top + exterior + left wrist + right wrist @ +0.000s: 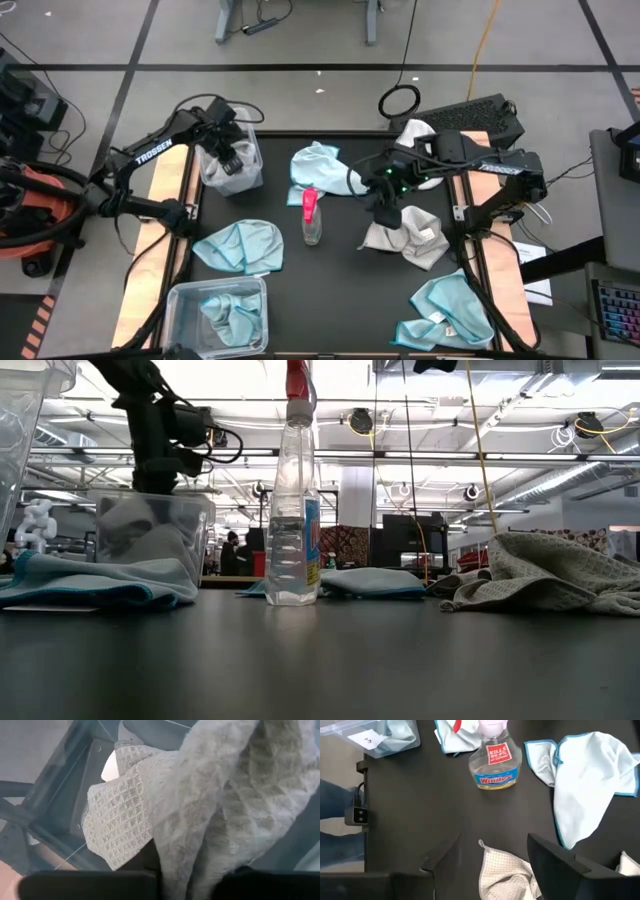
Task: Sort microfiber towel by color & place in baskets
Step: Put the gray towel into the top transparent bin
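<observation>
While blue towels (240,246) lie scattered, a spray bottle (311,217) stands mid-table.

Both arms are matte black, built of boxy links and rounded joints. The left arm (150,150) carries white "TROSSEN" lettering along its forearm. The right arm (500,165) shows small green indicator lights near its wrist and black cables looping alongside.

Even overhead lighting is seen; table (340,290) shadows are kept soft. Bright ceiling lights are blown out in low view, w/ bottle (293,510) backlit. Left wrist cloth (200,810) is rendered close and soft-focus.
</observation>
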`<state>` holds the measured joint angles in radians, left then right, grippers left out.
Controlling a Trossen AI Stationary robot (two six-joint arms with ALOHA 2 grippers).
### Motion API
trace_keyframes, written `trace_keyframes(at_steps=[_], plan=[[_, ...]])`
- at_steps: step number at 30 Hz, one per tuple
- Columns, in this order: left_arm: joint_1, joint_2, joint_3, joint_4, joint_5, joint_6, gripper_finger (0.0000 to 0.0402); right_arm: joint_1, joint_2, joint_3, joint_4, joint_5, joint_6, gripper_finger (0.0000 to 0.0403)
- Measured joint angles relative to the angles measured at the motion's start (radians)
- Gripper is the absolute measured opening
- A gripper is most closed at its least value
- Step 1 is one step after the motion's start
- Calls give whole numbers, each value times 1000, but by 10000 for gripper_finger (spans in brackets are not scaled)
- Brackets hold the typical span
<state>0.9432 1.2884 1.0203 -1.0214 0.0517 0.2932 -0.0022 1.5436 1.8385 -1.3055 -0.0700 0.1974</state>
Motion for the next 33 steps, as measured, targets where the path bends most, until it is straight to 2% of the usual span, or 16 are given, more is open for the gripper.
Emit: trace_keyframes(at_steps=[8,11,14,20,26,29,33], plan=[[0,-11,61,-55,-4,-24,202,46,0,0,-8,0,30,217],[0,-11,125,-95,-4,-25,233,61,0,0,-9,0,30,217],[0,-11,203,-140,-4,-25,248,71,1,0,-11,0,31,217],[-1,-12,321,-189,-5,-25,250,78,-18,1,-31,2,49,217],[-1,-5,284,-179,-7,14,246,78,-53,1,-31,63,64,217],[-2,17,238,-189,-4,36,222,78,-67,1,-31,73,82,217],[-2,48,162,-181,0,60,169,92,-78,1,-30,76,98,217]])
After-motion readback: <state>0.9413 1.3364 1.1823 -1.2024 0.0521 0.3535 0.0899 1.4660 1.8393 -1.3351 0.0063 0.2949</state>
